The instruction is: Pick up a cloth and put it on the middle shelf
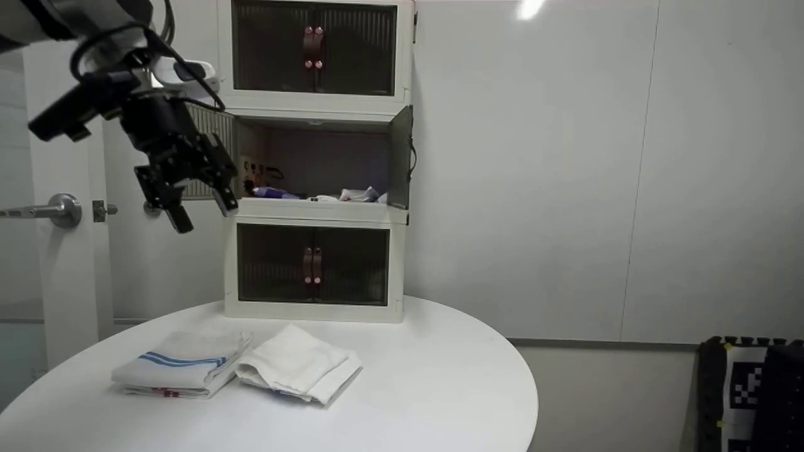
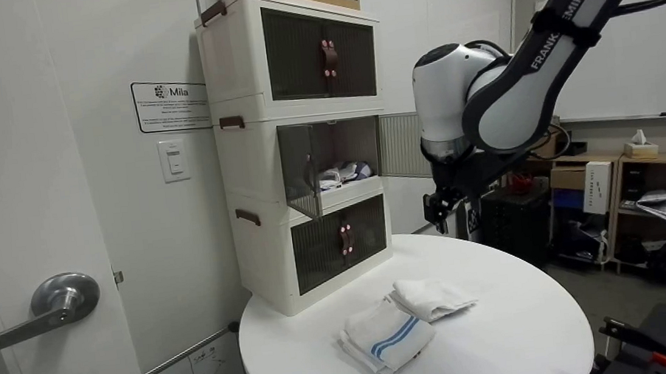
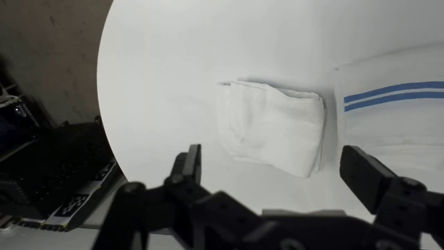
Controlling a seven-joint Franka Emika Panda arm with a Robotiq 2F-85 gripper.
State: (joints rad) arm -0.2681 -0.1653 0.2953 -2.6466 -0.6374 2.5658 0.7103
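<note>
A plain white folded cloth [image 1: 298, 363] lies on the round white table, also in an exterior view [image 2: 432, 298] and the wrist view [image 3: 277, 128]. A white cloth with blue stripes [image 1: 169, 370] lies beside it, also seen in an exterior view [image 2: 387, 336] and at the right of the wrist view [image 3: 392, 125]. The middle shelf [image 1: 314, 211] of the cabinet stands open in both exterior views [image 2: 351, 194]. My gripper [image 1: 206, 216] is open and empty, high above the table in both exterior views [image 2: 439, 222]. In the wrist view its fingers [image 3: 271, 152] frame the plain cloth from above, apart from it.
The middle compartment's two doors [image 1: 402, 157] [image 2: 300, 172] are swung outward. Inside lie a purple item [image 1: 273, 193] and crumpled white items [image 1: 361, 194]. The upper doors [image 1: 314, 49] and lower doors [image 1: 313, 265] are shut. A door handle [image 2: 63, 307] juts out nearby.
</note>
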